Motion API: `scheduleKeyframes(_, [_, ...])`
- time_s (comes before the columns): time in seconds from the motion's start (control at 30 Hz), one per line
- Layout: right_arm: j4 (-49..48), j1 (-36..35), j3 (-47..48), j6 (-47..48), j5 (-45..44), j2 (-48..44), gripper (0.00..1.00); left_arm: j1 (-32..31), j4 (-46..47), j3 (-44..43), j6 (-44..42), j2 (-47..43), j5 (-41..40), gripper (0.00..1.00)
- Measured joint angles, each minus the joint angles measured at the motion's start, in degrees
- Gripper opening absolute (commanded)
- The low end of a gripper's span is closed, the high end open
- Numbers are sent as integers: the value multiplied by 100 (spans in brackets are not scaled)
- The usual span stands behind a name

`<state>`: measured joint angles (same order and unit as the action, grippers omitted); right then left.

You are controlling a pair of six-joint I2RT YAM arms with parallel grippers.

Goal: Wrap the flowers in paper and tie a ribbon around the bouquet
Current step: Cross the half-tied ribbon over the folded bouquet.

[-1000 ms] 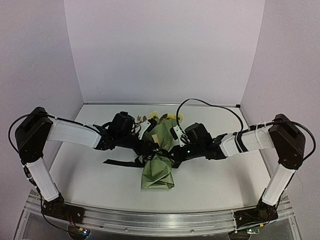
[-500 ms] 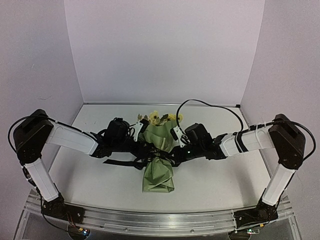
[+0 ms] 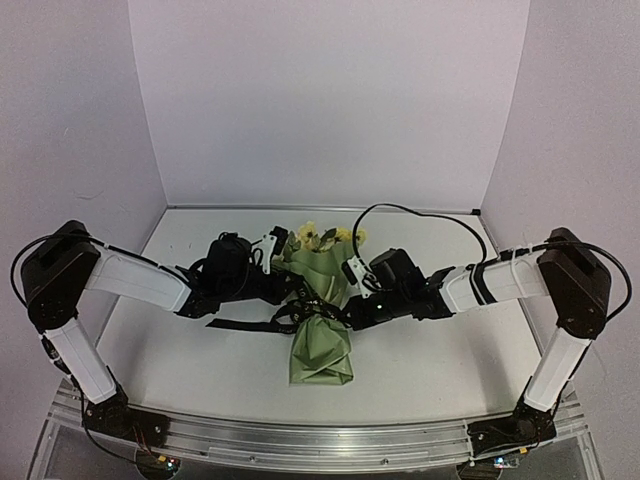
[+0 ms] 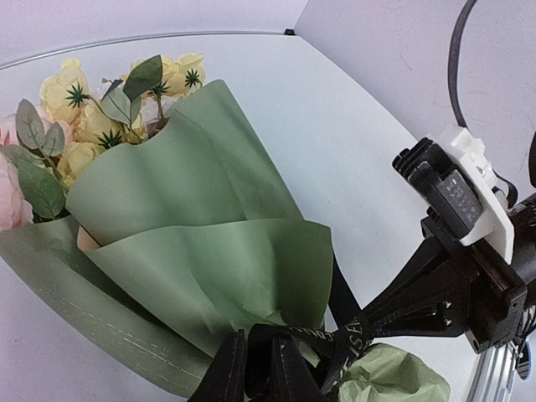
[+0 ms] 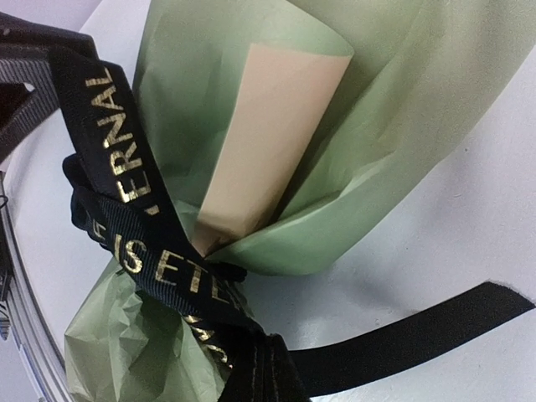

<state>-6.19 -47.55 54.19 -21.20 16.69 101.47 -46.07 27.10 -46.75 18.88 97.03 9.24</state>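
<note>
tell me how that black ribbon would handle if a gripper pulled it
The ribbon is probably floppy: it curls and twists around the paper. It is likely thin and light, since its loose tail lies flat on the table.

Arms [image 3: 135, 275]: white links, blk joints, blk cables.

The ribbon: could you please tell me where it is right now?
In the top view the ribbon wraps the bouquet at its waist, mid-table, with one tail lying flat to the left, beneath the left arm.
</note>
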Motion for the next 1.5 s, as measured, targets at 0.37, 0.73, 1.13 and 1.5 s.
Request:
scheduleKeyframes(0.37, [511,0,118,160,-270,-109,0,1,-603,-559,-450,257,466,0])
scheduleKeyframes(0.73, [1014,175,496,39,-662,-109,0,106,-1627,-1447,-668,808,964,0])
scheduleKeyframes(1.13, [1023,203,397,-267,-941,-109,0,87,-2552,-2731,-586,1098,2229,0])
scheduleKeyframes(1.5, [-62,364,-296,-1078,-977,39,0,-124,-3105,-3922,499,1927,2577,0])
